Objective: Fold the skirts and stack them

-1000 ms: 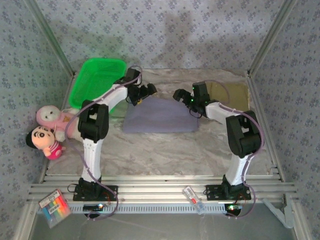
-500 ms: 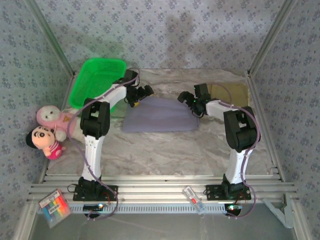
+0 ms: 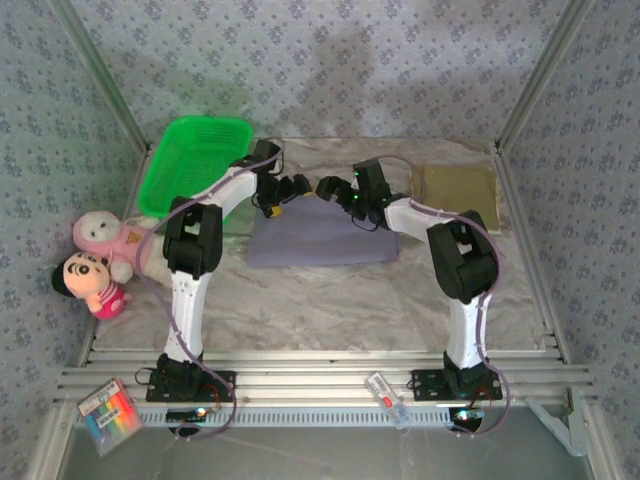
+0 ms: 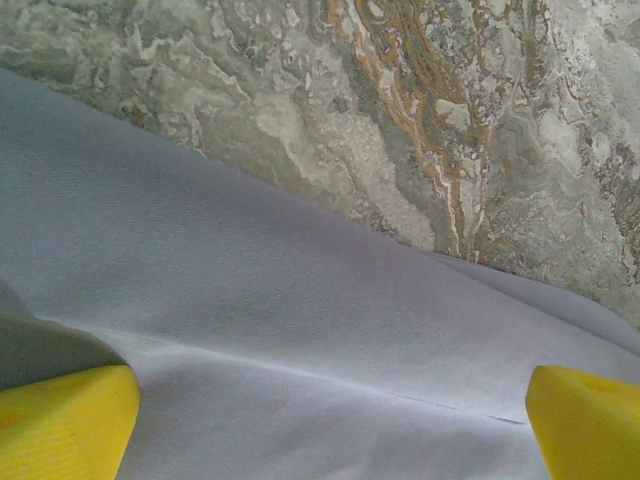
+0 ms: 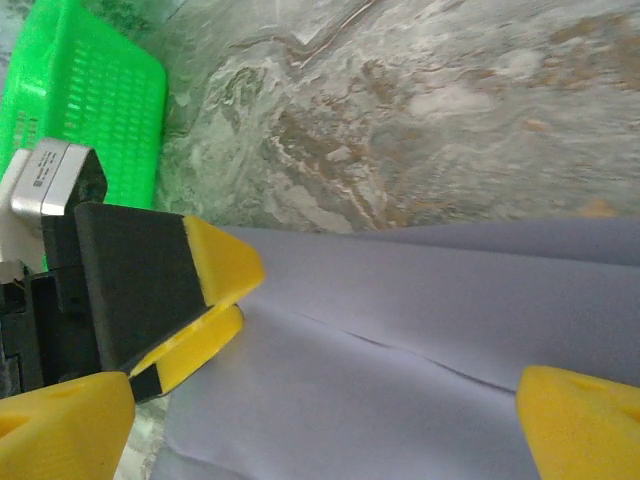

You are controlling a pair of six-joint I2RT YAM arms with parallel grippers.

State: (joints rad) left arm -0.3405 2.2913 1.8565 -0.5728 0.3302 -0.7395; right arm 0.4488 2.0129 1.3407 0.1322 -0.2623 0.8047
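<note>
Yellow-padded, spread wide, gripping nothing: left gripper and right gripper, tips facing each other. Just beneath both, far edge of flat lavender-grey cloth skirt. Looks like start of its fold; calls for pinching that edge, then drawing it nearward. Well right of right gripper, olive-khaki cloth skirt.

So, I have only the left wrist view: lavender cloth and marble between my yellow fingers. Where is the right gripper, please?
Observer: From above, the right gripper is open at the lavender skirt's far edge, close beside the left gripper.
Operator: Is any other skirt in sight?
Observer: Yes, an olive skirt lies flat at the far right, apart from the lavender one.
Operator: And on my left?
Observer: A green basket stands at the far left corner.
</note>
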